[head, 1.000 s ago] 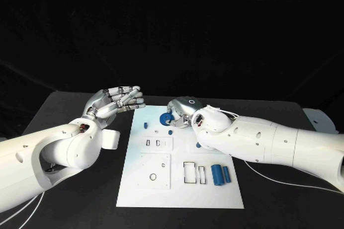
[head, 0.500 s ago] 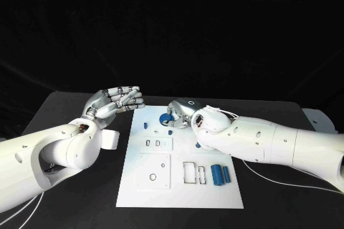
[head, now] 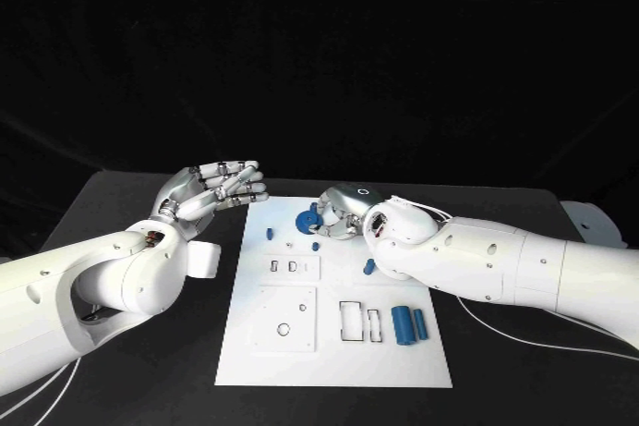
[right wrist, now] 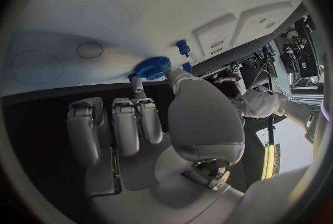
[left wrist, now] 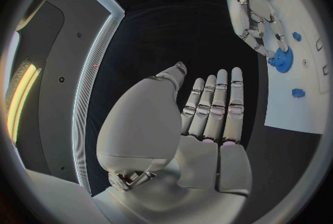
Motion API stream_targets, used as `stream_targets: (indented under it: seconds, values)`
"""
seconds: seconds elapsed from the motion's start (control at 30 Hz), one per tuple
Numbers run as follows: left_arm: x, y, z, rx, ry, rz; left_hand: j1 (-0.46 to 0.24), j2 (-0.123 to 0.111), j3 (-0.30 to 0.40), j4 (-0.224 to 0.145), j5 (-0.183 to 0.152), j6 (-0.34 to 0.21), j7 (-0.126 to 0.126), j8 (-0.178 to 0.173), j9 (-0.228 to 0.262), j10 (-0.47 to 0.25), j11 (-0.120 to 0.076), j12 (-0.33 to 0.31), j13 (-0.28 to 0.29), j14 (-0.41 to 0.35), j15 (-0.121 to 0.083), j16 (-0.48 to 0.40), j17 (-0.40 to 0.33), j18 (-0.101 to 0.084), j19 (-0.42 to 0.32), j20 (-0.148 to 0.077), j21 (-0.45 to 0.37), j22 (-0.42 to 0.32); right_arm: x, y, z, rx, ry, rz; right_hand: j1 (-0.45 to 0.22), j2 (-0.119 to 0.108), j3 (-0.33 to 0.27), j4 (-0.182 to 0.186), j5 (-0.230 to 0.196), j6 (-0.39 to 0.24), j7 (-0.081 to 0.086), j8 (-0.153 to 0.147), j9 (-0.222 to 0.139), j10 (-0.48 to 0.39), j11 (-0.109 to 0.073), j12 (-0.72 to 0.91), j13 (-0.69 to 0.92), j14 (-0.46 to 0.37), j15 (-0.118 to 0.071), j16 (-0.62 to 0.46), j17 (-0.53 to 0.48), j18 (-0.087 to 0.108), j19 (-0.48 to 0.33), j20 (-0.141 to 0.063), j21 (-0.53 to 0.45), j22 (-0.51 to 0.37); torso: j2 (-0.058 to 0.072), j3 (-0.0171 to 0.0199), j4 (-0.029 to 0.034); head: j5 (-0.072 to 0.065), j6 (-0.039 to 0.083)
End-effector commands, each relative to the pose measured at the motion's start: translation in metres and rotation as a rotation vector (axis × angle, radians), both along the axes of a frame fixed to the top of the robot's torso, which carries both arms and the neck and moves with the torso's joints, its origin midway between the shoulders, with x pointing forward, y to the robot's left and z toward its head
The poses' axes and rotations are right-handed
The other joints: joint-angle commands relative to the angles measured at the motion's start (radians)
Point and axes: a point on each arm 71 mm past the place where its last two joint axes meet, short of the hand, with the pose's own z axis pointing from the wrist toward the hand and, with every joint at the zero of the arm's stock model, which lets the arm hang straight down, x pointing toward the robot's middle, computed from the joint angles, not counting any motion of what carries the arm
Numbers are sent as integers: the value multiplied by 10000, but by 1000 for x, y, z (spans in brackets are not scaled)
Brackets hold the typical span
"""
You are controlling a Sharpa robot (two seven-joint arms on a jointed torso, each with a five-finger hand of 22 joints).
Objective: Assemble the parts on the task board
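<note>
Now the right hand (head: 349, 207) pinches the gear (head: 307, 223) near the board's (head: 333, 352) far edge; light, stiff, best gripped by its toothed rim. Left hand (head: 213, 190) hovers empty, fingers together.

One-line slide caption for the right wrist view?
Right hand pinches a round blue toothed gear at the white task board.

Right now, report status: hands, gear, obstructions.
Right hand pinches blue gear over task board. Left hand open, off board's edge. Nothing blocking visible.
</note>
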Motion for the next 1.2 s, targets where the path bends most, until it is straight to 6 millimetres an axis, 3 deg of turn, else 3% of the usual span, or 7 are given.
stream_targets:
  seconds: [0.03, 0.3, 0.37, 0.47, 0.8, 0.87, 1.2]
  values:
    - [0, -1, 2, -62, -107, -151, -82, -4, 55, 2, -42, -54, 376, -40, -10, -16, 67, -33, -9, 6, 46, -66, 11, 61, 50, -1, -11, -9, -2, -6, 0, 96, -66, -64, -90, -14, -11, -10, 61, 78, -16, 30, -9, 555, -16, 30, 2144, 1042, 0, 34, 2627, -70, 1047, 20, 45, 2632, -1, 7, -15, -27, 25]
    - [0, 2, 1, -30, -113, -63, -85, -2, 62, -3, -40, -59, 380, -45, -12, -21, 70, -42, -9, 4, 48, -71, 13, 61, 51, 0, -13, -11, -11, -49, 22, 1378, -561, -156, 289, -40, 194, -162, 80, 131, -37, -55, -8, 535, -45, 2, 2122, 1042, -33, 34, 2627, -70, 1047, -17, 45, 2632, -8, 23, -23, -88, 105]
    - [1, 3, 1, -24, -112, -50, -85, -2, 62, -3, -40, -59, 380, -45, -12, -21, 70, -42, -9, 4, 48, -71, 13, 61, 51, 0, -13, -11, -12, -65, 30, 1960, -365, -60, 1359, -218, 590, -803, -490, 111, 2, -178, -19, 285, -28, -282, 1890, 1004, -37, -11, 2468, -70, 1047, -23, 45, 2632, -13, 27, -27, -114, 115]
    - [0, 4, 1, -21, -111, -41, -82, -1, 67, -7, -39, -60, 379, -47, -13, -21, 70, -45, -9, 3, 48, -73, 14, 61, 52, 0, -14, -12, -13, -93, 37, 2706, 110, -105, 1896, -355, 803, -1150, -589, 296, -15, -176, -2, 293, -37, -276, 1899, 1032, -44, 22, 2586, -70, 1047, -30, 45, 2632, -13, 20, -42, -196, 139]
    - [1, 4, 1, -39, -115, -81, -69, -11, 74, -24, -39, -56, 373, -46, -13, -14, 67, -45, -6, 3, 48, -76, 17, 62, 53, -1, -15, -13, -13, -177, 35, 2871, 913, -782, 2275, -724, 960, -1507, -468, 400, -68, -308, -40, 275, -88, -307, 1877, 1042, -102, 34, 2627, -70, 1047, -83, 45, 2632, -43, 143, -184, -249, 127]
    - [1, 4, 1, -41, -116, -85, -60, -16, 78, -35, -39, -53, 370, -45, -12, -9, 64, -45, -5, 4, 47, -77, 18, 62, 55, -1, -15, -14, -13, -185, 32, 2773, 957, -892, 2285, -743, 963, -1520, -468, 365, -53, -342, -51, 267, -78, -317, 1869, 1042, -95, 34, 2627, -70, 1047, -82, 45, 2632, -44, 163, -193, -239, 125]
    - [2, 4, 0, -37, -117, -74, -60, -16, 78, -35, -39, -53, 370, -45, -12, -9, 64, -45, -5, 4, 47, -77, 18, 62, 55, -1, -15, -14, -13, -201, 13, 2446, 1410, -1149, 2369, -814, 974, -1613, -440, -46, 85, -657, -134, 156, 42, -442, 1771, 1042, 29, 34, 2627, -70, 1047, 9, 45, 2632, -46, 125, -152, -230, 105]
